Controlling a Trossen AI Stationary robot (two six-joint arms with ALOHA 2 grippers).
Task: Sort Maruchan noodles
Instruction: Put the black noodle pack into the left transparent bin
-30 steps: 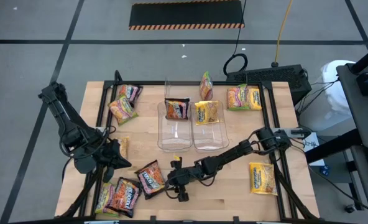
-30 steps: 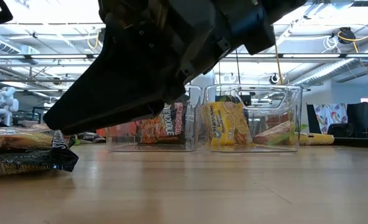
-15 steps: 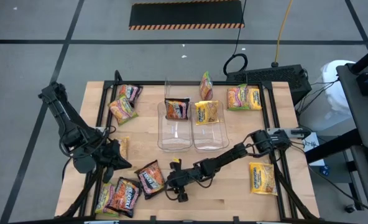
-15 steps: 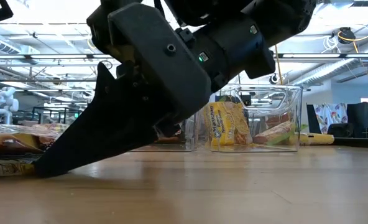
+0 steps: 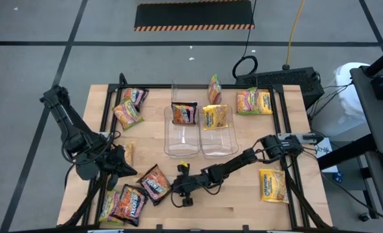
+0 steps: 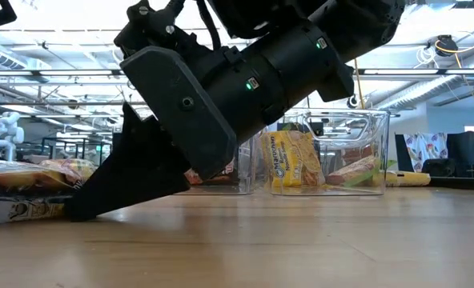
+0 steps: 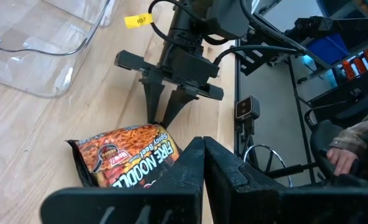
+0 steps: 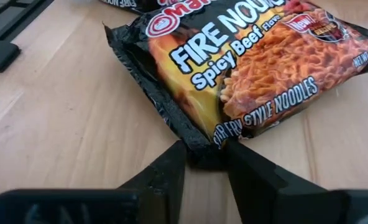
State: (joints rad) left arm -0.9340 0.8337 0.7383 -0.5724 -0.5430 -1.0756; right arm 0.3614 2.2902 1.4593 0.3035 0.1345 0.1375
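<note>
The dark Fire Noodle packet (image 5: 154, 184) lies flat on the table's near left part and fills the right wrist view (image 8: 246, 74). My right gripper (image 5: 176, 188) reaches across from the right, slanting down in the low view (image 6: 77, 210), and is closing on that packet's edge. My left gripper (image 5: 121, 168) hovers left of the packet, shut and empty (image 7: 202, 146). A dark packet (image 5: 184, 113) stands in the left clear bin (image 5: 182, 144). A yellow one (image 5: 215, 116) stands in the right bin (image 5: 219, 145). My right gripper has the black sealed edge (image 8: 204, 151) of the Fire Noodle packet between its two fingers (image 8: 165, 168). The fingers come slanting down from the table's right side. The packet rests flat on the wood, printed face up.
More packets lie about: two at the far left (image 5: 129, 107), a pink one (image 5: 215, 87) behind the bins, two at the far right (image 5: 254, 101), a yellow one (image 5: 273, 186) near right, several near left (image 5: 122, 204). Bare wood (image 5: 237, 204) lies along the near edge.
My right gripper has moved down, its fingers coming onto the table and up against the dark packet's edge. The packet has turned slightly and slid a little to the left.
</note>
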